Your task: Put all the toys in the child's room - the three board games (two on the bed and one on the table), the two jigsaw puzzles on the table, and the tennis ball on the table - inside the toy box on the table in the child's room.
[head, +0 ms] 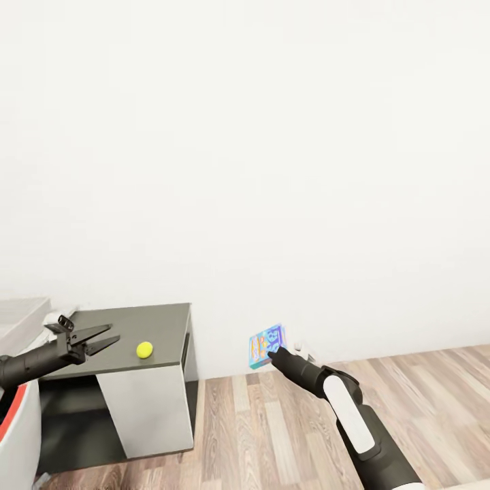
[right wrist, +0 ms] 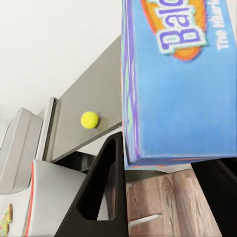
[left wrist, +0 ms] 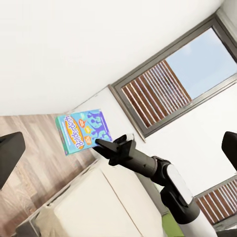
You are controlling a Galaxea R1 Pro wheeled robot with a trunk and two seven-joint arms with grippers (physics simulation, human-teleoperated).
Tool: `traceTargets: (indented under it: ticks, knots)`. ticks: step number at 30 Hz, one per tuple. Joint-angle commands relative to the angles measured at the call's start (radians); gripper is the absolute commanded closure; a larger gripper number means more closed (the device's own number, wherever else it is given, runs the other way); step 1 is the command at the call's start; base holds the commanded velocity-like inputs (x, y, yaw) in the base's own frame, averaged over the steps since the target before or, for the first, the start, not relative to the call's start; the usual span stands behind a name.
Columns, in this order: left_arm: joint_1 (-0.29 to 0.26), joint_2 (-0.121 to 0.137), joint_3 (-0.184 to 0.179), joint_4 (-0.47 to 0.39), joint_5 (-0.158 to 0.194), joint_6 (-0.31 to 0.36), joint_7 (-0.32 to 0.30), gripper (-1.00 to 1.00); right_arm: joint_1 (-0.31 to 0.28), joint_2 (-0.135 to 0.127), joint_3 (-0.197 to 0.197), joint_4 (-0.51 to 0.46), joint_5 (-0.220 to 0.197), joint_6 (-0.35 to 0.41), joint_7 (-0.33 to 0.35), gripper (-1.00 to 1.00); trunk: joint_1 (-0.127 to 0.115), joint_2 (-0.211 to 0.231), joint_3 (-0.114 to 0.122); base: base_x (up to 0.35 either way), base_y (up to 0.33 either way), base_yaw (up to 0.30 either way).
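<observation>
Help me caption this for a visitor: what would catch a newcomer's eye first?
The bright blue-teal board game, held upright in the right hand above the wood floor, against the blank white wall. Next, the small yellow-green tennis ball lying alone on the dark grey cabinet, just beyond the open left hand.

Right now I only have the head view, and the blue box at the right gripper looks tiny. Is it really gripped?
Observer: Yes. In the right wrist view the board game sits between the fingers, its lower edge against one of them.
Operator: Which game is it?
Observer: The left wrist view shows the lid: Balderdash, blue with teal edges.
Operator: What's around the right gripper?
Observer: The beige bed lies below that arm, and a dark-framed window with slatted blinds stands behind it.
</observation>
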Motion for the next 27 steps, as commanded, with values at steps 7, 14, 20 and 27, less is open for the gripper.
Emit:
traceTargets:
  ticks: [7,14,20,27]
  knots:
    - [-0.001,0.000,0.000,0.000,0.000,0.011,-0.004,-1.00,-0.001,0.000,0.000,-0.001,-0.007,0.003,-0.003,1.00,0.001,-0.002,-0.002,0.001,0.000,0.290]
    - [-0.001,0.000,0.000,0.000,0.000,0.011,-0.004,-1.00,-0.001,0.000,0.000,-0.001,-0.007,0.003,-0.003,1.00,0.001,-0.002,-0.002,0.000,0.000,0.290]
    - [-0.001,0.000,0.000,0.000,-0.001,0.011,-0.004,-1.00,-0.001,0.000,0.000,0.000,-0.007,0.004,-0.003,1.00,0.001,-0.002,-0.002,0.040,0.000,0.290]
    - [-0.001,0.000,0.000,0.000,-0.002,0.011,-0.004,-1.00,0.000,0.000,0.000,0.000,-0.007,0.004,-0.003,1.00,0.001,-0.002,-0.002,0.113,0.000,0.290]
